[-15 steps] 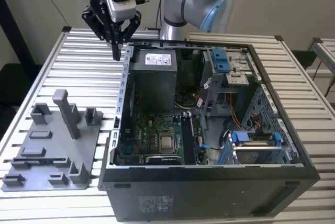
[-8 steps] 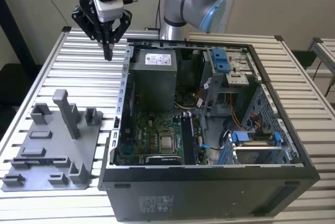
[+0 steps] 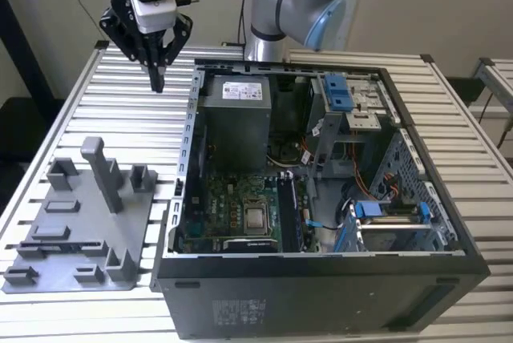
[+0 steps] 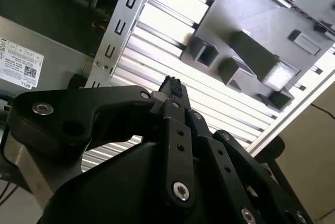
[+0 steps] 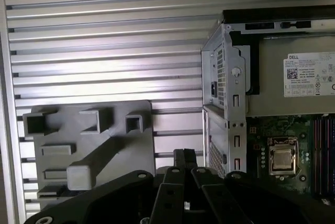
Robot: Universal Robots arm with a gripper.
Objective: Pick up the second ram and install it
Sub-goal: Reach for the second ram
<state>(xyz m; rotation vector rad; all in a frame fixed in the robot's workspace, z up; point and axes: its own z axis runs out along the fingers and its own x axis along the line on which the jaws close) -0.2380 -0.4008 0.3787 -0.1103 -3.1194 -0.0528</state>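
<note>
Black jaws, shut and empty, hang above slatted table [image 3: 120, 115] between grey tray [image 3: 84, 239] and computer case [image 3: 321, 299].

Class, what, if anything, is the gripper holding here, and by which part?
Nothing: the gripper is shut and empty, above the slatted table.

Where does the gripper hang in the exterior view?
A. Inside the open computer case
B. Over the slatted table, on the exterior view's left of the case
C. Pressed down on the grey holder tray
B: the gripper hangs over the slatted table, on the exterior view's left of the open computer case and apart from the grey holder tray.
</note>
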